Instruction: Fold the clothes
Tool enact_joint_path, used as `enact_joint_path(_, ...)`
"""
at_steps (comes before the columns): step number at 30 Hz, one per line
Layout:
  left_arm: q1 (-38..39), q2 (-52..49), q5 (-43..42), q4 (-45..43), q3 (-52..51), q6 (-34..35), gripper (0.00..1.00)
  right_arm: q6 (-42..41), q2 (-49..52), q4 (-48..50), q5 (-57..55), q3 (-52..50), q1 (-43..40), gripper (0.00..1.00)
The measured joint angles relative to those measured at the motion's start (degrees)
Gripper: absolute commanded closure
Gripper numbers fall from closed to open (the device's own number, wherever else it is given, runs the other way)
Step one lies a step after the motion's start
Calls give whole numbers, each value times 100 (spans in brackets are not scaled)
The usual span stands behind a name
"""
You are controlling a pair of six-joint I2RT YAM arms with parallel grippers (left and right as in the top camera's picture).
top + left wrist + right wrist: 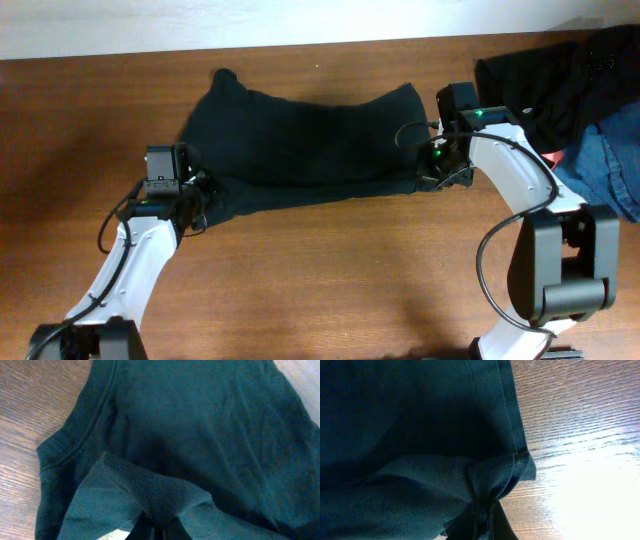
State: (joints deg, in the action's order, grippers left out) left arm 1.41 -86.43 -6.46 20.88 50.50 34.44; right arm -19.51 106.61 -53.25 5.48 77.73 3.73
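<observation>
A dark teal garment (310, 145) lies spread across the middle of the wooden table. My left gripper (195, 195) is shut on the garment's front left corner; in the left wrist view the cloth (165, 500) rises in a pinched peak into the jaws (157, 532). My right gripper (437, 170) is shut on the front right corner, by the hem; in the right wrist view the fabric (420, 475) bunches into the jaws (482, 522). The front edge runs taut between both grippers.
A pile of other clothes sits at the back right: a black garment (560, 75), blue denim (610, 165) and a bit of red (558, 160). Bare wood (330, 280) lies in front of the garment. A pale wall edge (200, 25) runs along the back.
</observation>
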Motion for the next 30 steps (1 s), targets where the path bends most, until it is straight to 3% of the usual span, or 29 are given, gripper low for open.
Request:
enact_joint_path(9,0,-79,70,-201,0,-2,95,2,286,299,0,0,0,96)
enact_joint_path(30,0,-251,201,-525,4,0,94,0,297,575,0,0,0,96)
